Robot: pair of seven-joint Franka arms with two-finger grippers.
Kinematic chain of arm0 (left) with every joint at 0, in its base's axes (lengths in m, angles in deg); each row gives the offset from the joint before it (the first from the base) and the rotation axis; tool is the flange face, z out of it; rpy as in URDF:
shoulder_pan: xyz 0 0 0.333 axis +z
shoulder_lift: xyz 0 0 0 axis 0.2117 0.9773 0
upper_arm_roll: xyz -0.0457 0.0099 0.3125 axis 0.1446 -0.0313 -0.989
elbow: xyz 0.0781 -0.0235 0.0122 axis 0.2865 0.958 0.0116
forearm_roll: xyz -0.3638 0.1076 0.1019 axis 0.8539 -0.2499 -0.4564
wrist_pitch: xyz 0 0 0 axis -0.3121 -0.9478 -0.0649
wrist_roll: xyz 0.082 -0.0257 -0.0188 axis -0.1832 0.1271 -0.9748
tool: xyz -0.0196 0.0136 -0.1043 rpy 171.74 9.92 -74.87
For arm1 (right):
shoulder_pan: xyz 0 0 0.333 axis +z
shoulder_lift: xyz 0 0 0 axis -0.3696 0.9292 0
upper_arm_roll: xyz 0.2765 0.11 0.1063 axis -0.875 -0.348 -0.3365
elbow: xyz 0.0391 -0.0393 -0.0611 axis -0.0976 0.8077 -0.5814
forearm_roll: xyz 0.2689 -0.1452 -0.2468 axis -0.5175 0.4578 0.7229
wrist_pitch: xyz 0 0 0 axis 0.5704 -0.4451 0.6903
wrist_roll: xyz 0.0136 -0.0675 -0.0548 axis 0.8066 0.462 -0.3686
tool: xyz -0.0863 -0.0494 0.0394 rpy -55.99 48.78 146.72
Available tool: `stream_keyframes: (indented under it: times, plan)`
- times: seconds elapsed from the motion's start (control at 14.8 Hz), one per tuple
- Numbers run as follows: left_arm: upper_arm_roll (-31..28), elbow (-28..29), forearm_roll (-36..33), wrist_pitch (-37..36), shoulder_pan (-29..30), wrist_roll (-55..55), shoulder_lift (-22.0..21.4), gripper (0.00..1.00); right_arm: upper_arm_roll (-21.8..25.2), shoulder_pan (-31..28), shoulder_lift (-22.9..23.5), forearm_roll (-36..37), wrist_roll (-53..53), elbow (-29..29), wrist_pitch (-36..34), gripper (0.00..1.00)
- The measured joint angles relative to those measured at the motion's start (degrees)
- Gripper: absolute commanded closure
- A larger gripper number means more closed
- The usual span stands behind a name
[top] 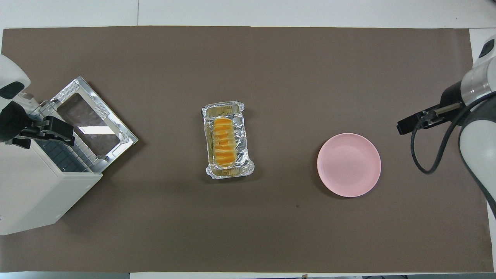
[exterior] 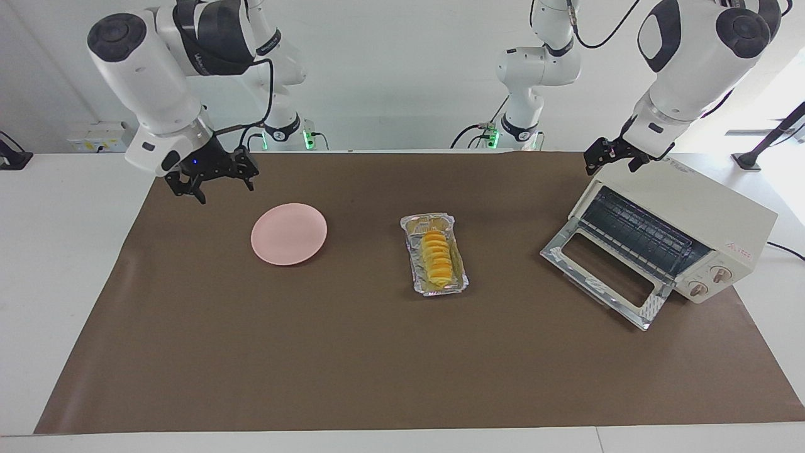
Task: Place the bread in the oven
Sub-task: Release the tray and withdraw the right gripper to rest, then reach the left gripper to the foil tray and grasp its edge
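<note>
The bread (exterior: 438, 255), a golden ridged loaf, lies in a crinkled silver foil tray (exterior: 416, 264) at the middle of the brown mat; it also shows in the overhead view (top: 223, 141). The cream-white oven (exterior: 723, 217) stands at the left arm's end of the table, its glass door (exterior: 600, 277) dropped open and the wire rack showing. My left gripper (exterior: 611, 167) hangs open and empty over the oven's top front corner (top: 50, 130). My right gripper (exterior: 214, 189) is open and empty, raised over the mat's right end beside the pink plate.
A round pink plate (exterior: 289, 233) lies bare on the mat between the foil tray and the right arm's end. The brown mat (exterior: 377, 365) covers most of the white table. The open oven door (top: 93, 120) juts out toward the tray.
</note>
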Motion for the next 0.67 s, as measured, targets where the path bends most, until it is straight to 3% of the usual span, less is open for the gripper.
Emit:
stream_keyframes:
  times: [0.2, 0.67]
  plan:
    - [0.41, 0.0, 0.07, 0.01, -0.29, 0.03, -0.14, 0.0, 0.06, -0.23, -3.35, 0.02, -0.18, 1.98, -0.58, 0.0]
    - [0.6, 0.02, 0.74, 2.68, -1.4, -0.4, -0.21, 0.0, 0.73, -1.12, -3.3, 0.02, -0.81, 1.99, -0.54, 0.0]
